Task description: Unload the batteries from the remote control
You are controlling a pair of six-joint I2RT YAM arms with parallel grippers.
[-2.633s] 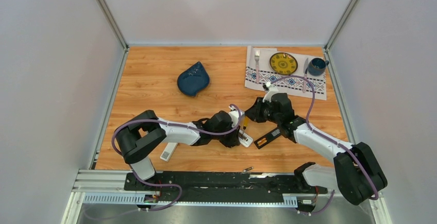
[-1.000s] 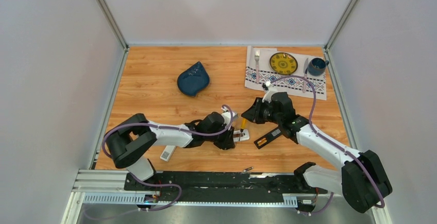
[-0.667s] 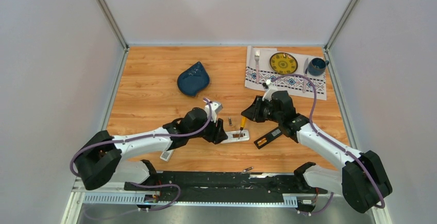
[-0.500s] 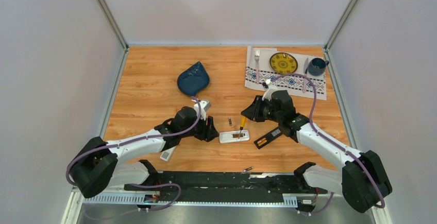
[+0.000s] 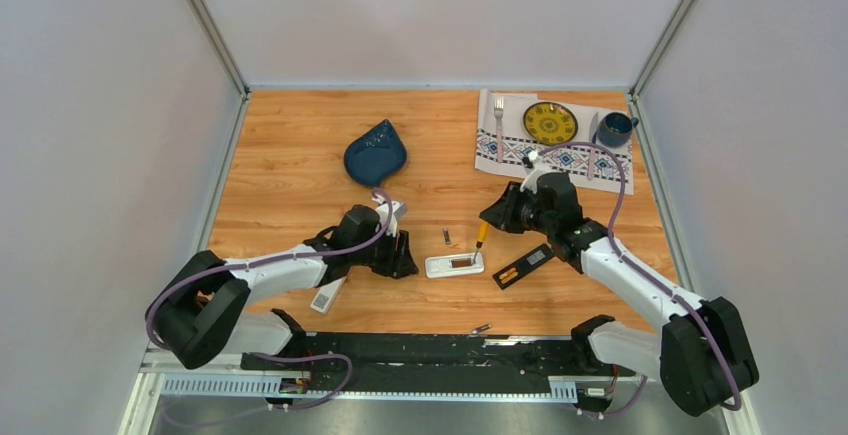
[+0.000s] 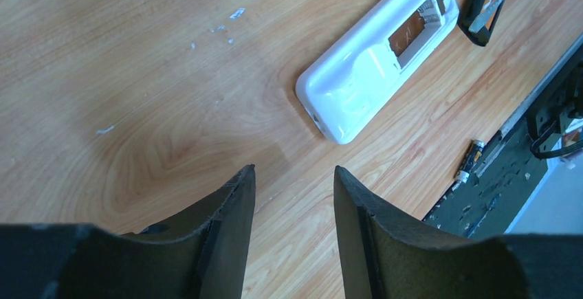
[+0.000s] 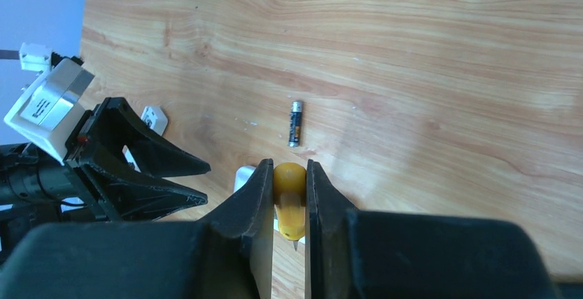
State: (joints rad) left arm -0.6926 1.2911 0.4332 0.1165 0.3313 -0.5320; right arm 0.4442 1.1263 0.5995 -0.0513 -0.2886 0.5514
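Note:
The white remote control lies flat on the table, back up, its battery bay uncovered and brownish inside. One dark battery lies loose just behind it. Another battery rests by the front rail. My left gripper hovers left of the remote, open, with only bare wood between its fingers. My right gripper is shut on the orange-handled screwdriver, its tip over the remote's right end.
A black remote-like piece lies right of the white remote. A small white piece sits under the left forearm. A blue dish stands at the back, and a placemat with plate, fork and mug at the back right.
My left gripper let go of the white remote, opened and drew back to the left. The remote now lies free. The right gripper with the screwdriver rose slightly.

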